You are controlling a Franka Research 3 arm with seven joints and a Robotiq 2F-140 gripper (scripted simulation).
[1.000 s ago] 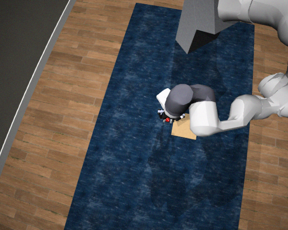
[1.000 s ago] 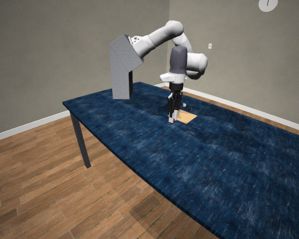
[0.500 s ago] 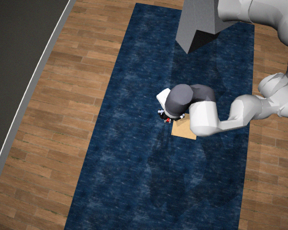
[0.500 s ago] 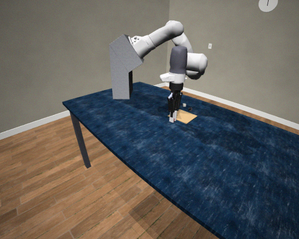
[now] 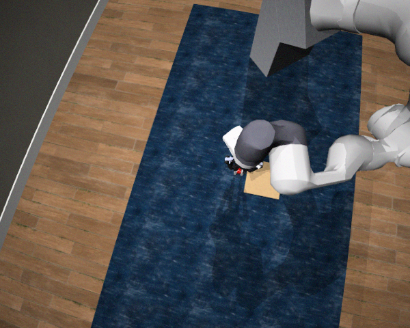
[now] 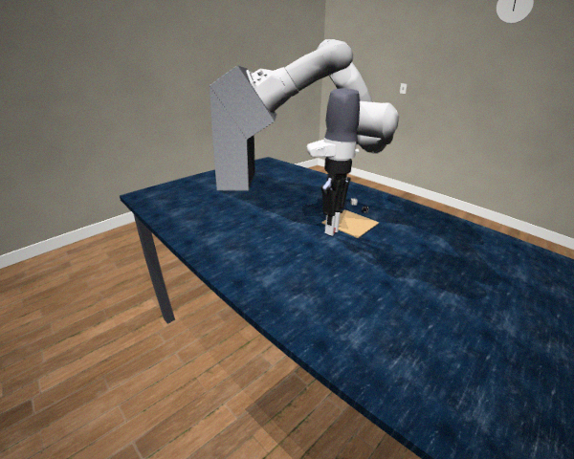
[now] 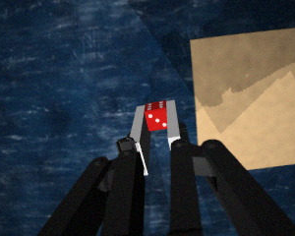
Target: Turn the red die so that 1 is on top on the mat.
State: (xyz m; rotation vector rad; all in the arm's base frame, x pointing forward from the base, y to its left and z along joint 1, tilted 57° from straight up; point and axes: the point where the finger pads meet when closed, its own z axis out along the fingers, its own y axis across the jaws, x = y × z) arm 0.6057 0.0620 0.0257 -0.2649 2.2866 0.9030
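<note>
End effector clenched on the red die beside the mat.

In the wrist view the end effector (image 7: 156,122) grips the red die (image 7: 155,117) between its grey fingers, a three-pip face toward the camera, over blue worktop (image 7: 64,74) just left of the tan mat (image 7: 256,123). From the top, only a red speck (image 5: 239,171) shows at the mat's (image 5: 260,185) corner, the arm covering the rest. The exterior view alone shows a white die (image 6: 354,201) and a dark die (image 6: 364,209) beyond the mat (image 6: 359,226).
</note>
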